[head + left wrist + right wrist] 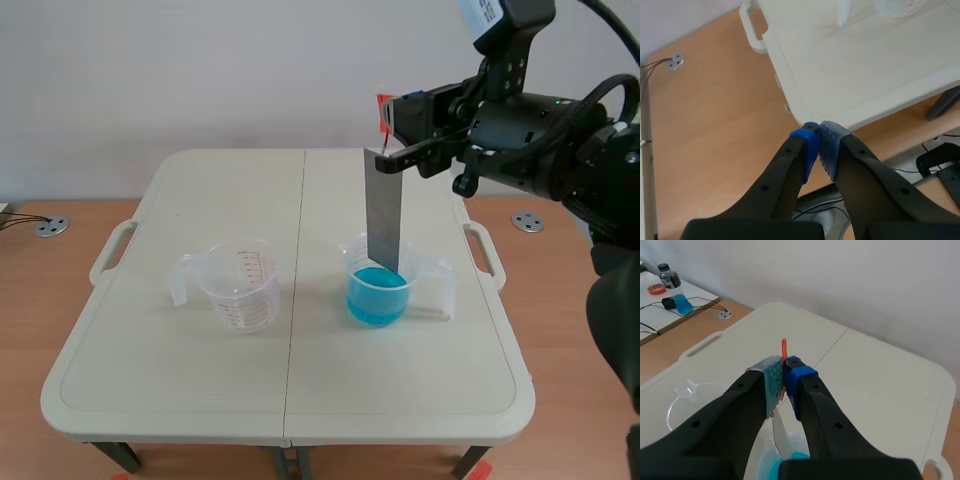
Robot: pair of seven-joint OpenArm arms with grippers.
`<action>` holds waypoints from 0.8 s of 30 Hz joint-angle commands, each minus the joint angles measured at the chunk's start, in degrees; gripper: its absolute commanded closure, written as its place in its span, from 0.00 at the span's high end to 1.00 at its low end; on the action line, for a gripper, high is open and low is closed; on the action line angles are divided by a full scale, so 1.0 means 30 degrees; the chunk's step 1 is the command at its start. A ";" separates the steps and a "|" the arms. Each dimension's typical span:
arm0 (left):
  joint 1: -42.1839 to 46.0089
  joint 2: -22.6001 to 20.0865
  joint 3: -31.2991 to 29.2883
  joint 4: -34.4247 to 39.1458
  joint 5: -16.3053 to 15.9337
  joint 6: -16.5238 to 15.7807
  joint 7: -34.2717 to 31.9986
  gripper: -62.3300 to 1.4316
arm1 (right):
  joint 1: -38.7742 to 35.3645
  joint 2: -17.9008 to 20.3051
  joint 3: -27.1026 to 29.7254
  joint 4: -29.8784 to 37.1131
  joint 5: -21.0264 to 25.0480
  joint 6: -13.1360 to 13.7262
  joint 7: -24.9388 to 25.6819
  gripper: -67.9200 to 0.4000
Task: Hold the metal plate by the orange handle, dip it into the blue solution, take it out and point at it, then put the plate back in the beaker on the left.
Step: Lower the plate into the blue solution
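Metal plate (pixel 382 210) hangs upright at centre-right of the scene view. It's pinched at its orange handle (pixel 383 110) by the right gripper (pixel 392 150), pads clamped w/ only that thin strip between them. Its lower end sits inside the right beaker (pixel 430 280), still above the blue solution (pixel 377 297). So the grasp looks done and the dip is yet to come. Left to do, by my read: dip it, lift clear, point at it, then carry it to the empty beaker (pixel 240 285), left of centre on the surface (pixel 180 390). Left gripper (pixel 818 142) is closed on nothing, out past the surface's edge; prob. the one to point.
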 commanded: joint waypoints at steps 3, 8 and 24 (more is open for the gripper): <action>-0.0058 -0.0066 -0.0051 0.0109 -0.0131 0.0044 -0.0248 0.04 | 0.0219 0.0051 0.0007 -0.0401 0.0299 0.0146 0.0670 0.02; -0.0058 -0.0066 -0.0051 0.0109 -0.0124 0.0044 -0.0240 0.04 | 0.0219 0.0051 0.0007 -0.1348 0.0211 0.0146 0.0852 0.02; -0.0058 -0.0058 -0.0051 0.0109 -0.0124 -0.0641 -0.0109 0.04 | 0.0226 0.0051 -0.0029 -0.4095 -0.1792 0.0146 0.1953 0.02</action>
